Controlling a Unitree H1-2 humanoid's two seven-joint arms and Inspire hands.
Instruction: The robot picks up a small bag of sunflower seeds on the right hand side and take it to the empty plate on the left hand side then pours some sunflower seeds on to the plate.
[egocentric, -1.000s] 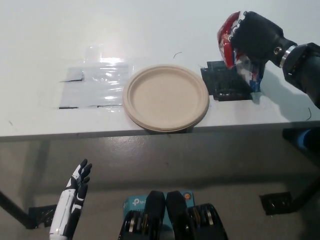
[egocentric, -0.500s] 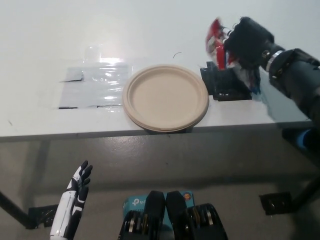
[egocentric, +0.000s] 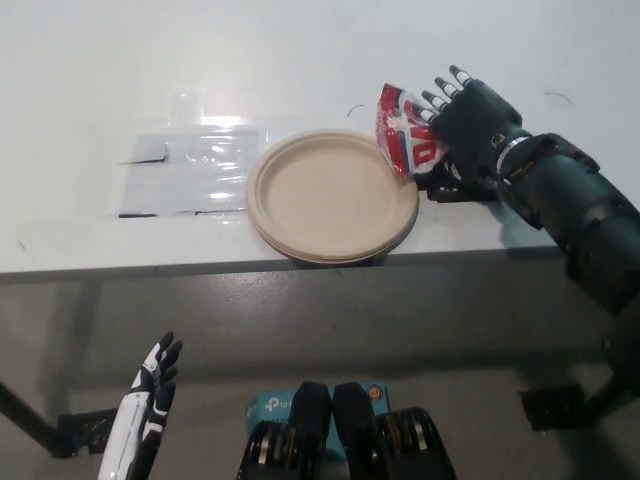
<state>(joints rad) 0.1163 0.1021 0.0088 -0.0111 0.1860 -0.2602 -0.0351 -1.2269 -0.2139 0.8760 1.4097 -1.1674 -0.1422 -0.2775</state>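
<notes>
My black right hand (egocentric: 470, 120) is open beside a small red and white bag of sunflower seeds (egocentric: 403, 140). The bag is tilted, with its lower corner hanging over the right rim of the tan paper plate (egocentric: 330, 195). No seeds show on the plate. The plate sits near the front edge of the white table (egocentric: 300, 60). My white left hand (egocentric: 145, 415) rests low at the lower left, below the table, fingers apart and holding nothing.
A black patch (egocentric: 455, 185) lies on the table just right of the plate, under my right wrist. A clear plastic sheet (egocentric: 190, 170) is taped down to the left of the plate. The table's front edge runs just below the plate.
My right hand has carried the bag leftward and down from above the black patch to the plate's right rim, tilting it over. The left hand has hardly moved.
</notes>
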